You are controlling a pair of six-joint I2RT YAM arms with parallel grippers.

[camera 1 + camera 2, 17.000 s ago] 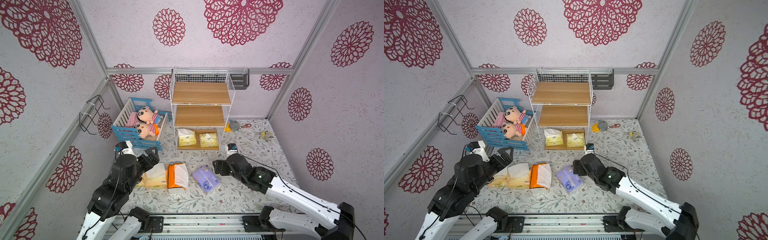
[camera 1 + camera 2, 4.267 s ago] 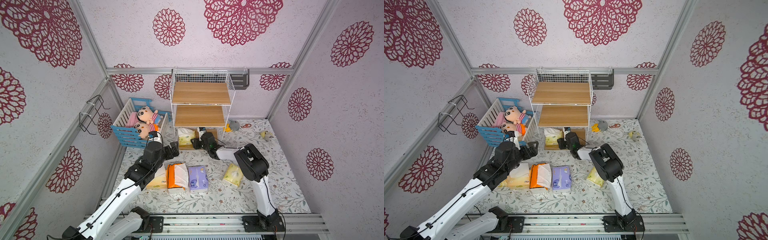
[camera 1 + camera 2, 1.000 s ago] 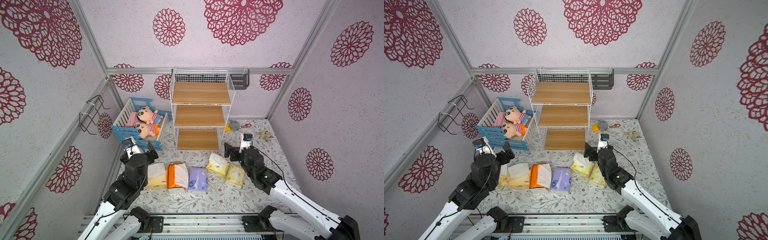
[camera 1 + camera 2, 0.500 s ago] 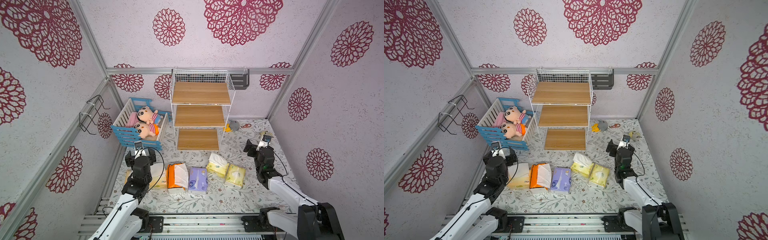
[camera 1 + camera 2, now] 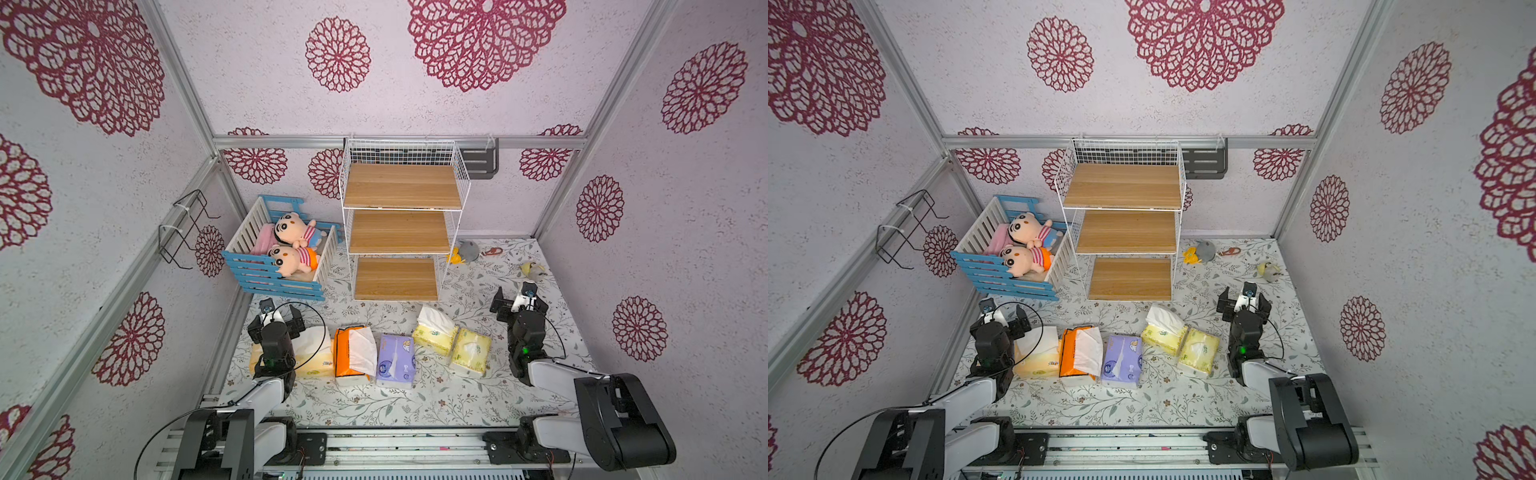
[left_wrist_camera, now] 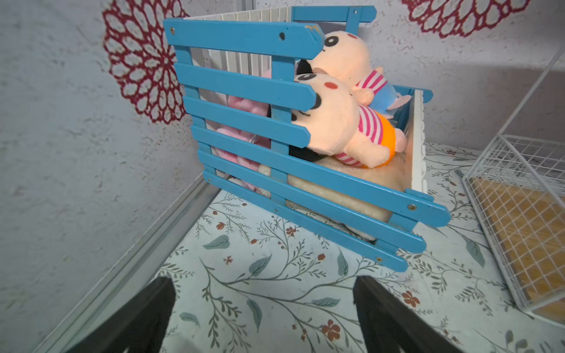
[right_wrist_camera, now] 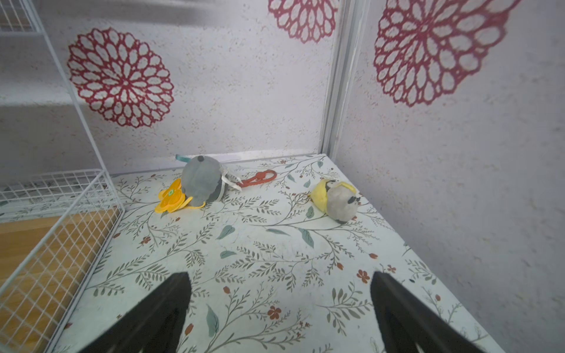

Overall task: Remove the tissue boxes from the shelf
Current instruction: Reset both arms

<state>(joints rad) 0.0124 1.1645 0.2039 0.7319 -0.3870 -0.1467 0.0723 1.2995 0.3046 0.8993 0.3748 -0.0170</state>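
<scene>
1. nearest the lens: both arms are reaching out from the rail [image 5: 395, 446] at the front edge of the floral mat [image 5: 415, 399].
2. six tissue boxes [image 5: 395, 359] are lying in a row on the mat, in front of the shelf & off it, w/ white tissue poking up from several.
3. l to r in both top views: peach-orange packs [image 5: 313, 359] are sitting partly hidden behind the left arm, a bright orange pack [image 5: 347, 353] is lying just beside them, a lavender pack [image 5: 1121, 359] is lying just beside that, & two pale yellow packs [image 5: 434, 338] are lying side by side, touching.
4. left gripper [image 5: 275, 320] is hanging over the mat btwn the peach-orange packs & the crib, fingers [image 6: 140, 318] spread wide, gripping nothing; its wrist cam is facing the crib.
5. right gripper [image 5: 519, 305] is hanging over the mat to the r of the pale yellow packs, apart from them, fingers [image 7: 159, 314] spread wide, nothing btwn them.
6. the shelf [image 5: 399, 230] is standing farther back by the back wall, all three wooden boards showing bare.
7. a blue-and-white crib [image 5: 274, 278] is sitting just l of the shelf, w/ two plush dolls [image 5: 293, 259] lying inside.
8. farthest back, r of the shelf: a grey plush toy [image 7: 201, 180], a red-brown clip [image 7: 260, 178] & a yellow-grey plush bird [image 7: 337, 198] are lying near the back corner.
</scene>
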